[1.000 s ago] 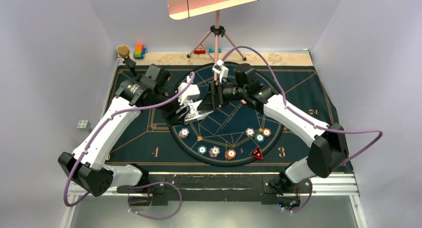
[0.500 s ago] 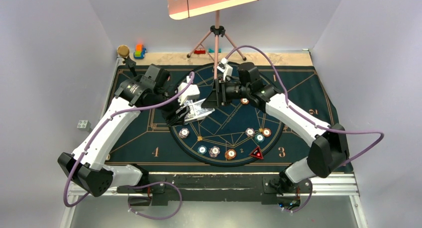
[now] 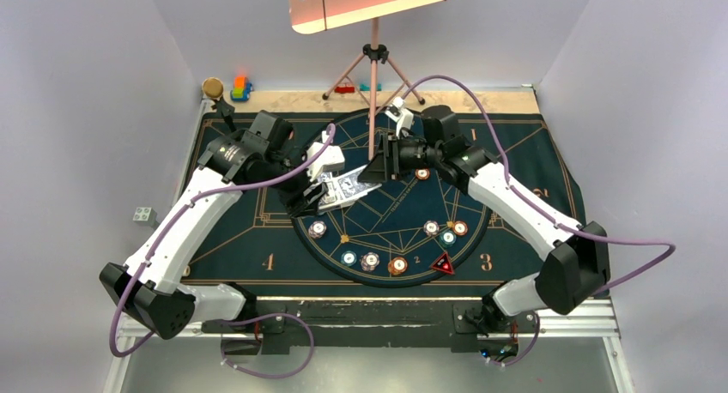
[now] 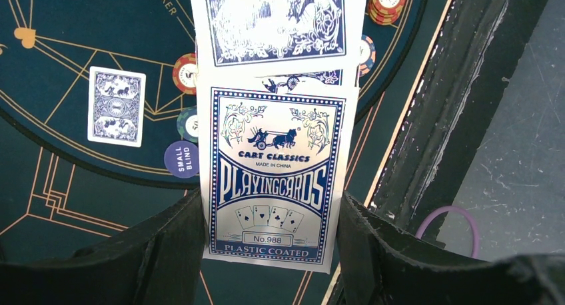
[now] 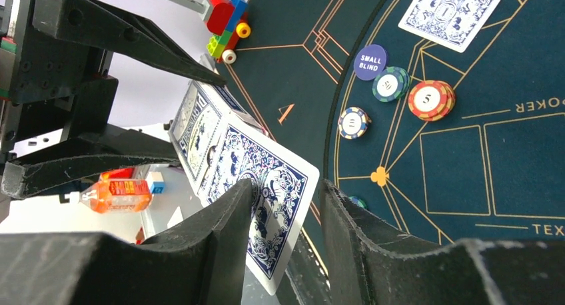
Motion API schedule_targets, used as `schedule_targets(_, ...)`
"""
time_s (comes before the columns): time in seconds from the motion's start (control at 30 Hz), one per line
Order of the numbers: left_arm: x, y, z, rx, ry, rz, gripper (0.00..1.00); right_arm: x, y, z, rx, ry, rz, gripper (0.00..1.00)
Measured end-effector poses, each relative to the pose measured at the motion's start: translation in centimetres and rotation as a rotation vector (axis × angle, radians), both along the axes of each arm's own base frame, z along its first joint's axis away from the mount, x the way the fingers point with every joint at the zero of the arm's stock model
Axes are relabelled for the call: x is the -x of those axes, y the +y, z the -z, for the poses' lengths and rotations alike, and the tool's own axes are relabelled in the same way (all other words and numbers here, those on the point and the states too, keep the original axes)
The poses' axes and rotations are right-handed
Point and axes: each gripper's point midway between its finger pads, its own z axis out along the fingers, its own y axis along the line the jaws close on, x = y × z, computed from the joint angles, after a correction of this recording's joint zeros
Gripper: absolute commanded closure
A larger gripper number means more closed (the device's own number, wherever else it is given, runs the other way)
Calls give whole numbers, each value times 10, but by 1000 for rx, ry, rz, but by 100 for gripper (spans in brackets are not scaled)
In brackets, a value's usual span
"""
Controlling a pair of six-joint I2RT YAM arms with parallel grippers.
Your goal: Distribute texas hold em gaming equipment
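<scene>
**Card sticks out of the deck, mid-air over the mat**

Both arms meet above the far half of the mat (image 3: 257, 238), a dark cloth ruled in gold with a round poker layout in the middle and numbers near its edges. It covers most of the table. A pale wooden strip (image 3: 283, 97) shows along the far edge and a black rail (image 3: 386, 311) along the near one.

The left claw (image 4: 270, 212) is clamped tight across the deck (image 4: 273, 178), which is held up off the cloth with its blue printed face toward the wrist camera. One card (image 5: 266, 178) sticks out of the deck's far end and runs into the right claw (image 5: 288, 185). That claw's jaws stand partly apart on either side of the card, and whether the pads actually press it, I can't say.

Down on the cloth, chips (image 3: 369, 260) are strung along the near arc of the circle, with the red-black marker (image 3: 443, 263) at the right end of that line. The small-blind disc (image 4: 181, 160) lies just beside a chip, and a lone card (image 4: 116, 106) lies face down inside the circle.

Plain pale walls (image 3: 86, 84) close in round the table. A tripod (image 3: 373, 67) stands behind the far edge, carrying a pinkish panel (image 3: 369, 3). Toy blocks (image 3: 240, 88) sit at the far left corner. Purple cables (image 3: 481, 101) loop from both arms.
</scene>
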Motion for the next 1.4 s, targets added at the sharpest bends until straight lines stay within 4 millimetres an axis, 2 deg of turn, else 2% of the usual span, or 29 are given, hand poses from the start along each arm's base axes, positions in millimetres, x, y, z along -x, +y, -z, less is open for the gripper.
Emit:
schedule_targets(0.33, 1, 0, -2, 5, -5, 1, 100, -4, -16, -10, 9, -35, 46, 69)
schedule_targets(0.47, 1, 0, -3, 7, -8, 1, 100, -5, -24, -14, 14, -42, 72, 90)
schedule_targets(0.57, 1, 0, -3, 7, -9, 1, 100, -7, -30, -19, 11, -48, 94, 100)
schedule_targets(0.83, 1, 0, -3, 7, -9, 1, 100, -23, -58, -32, -4, -76, 185, 100)
schedule_targets(1.03, 1, 0, -3, 7, -9, 1, 100, -57, -94, -31, -3, -63, 327, 100)
schedule_targets(1.13, 1, 0, -3, 7, -9, 1, 100, -83, -113, -15, 21, -38, 412, 100)
schedule_targets(1.2, 2, 0, -3, 7, -8, 1, 100, -106, -123, 6, 44, 4, 468, 100)
schedule_targets(1.3, 2, 1, -3, 6, -7, 1, 100, -134, -133, 53, 78, 101, 511, 100)
schedule_targets(1.4, 2, 1, -3, 6, -7, 1, 100, -148, -142, 99, 130, 196, 547, 100)
